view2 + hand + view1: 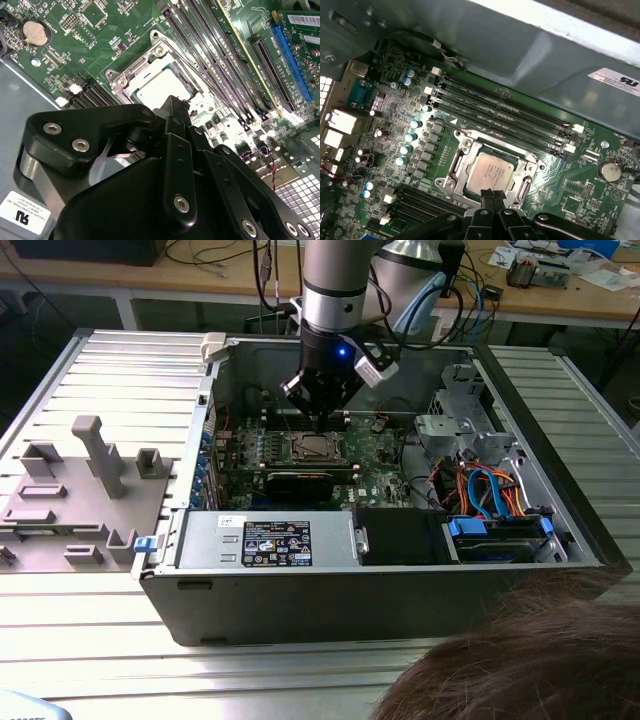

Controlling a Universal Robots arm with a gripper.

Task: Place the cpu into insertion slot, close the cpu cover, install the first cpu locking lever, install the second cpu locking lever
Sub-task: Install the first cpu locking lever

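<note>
1. On the exterior view's left, a grey moulded fixture tray (70, 490) lies on the slatted table (100, 660), just beside the open computer case (300, 610).
2. At centre, the arm reaches down into the case, its gripper (318, 420) low over the socket on the green motherboard (380, 455). In both wrist views the black fingers (490, 196) (175, 112) are pressed together, nothing seen between them, with their tips at the socket's edge.
3. The cpu (492, 172) (162, 90) sits in the socket, its silvery-tan top showing through the window of the cpu cover (479, 148) (145, 70), which lies down around it.
4. Toward the exterior view's right, orange and blue cables (490, 490) fill the case's end, and a person's hair (520, 660) fills the near corner.
</note>
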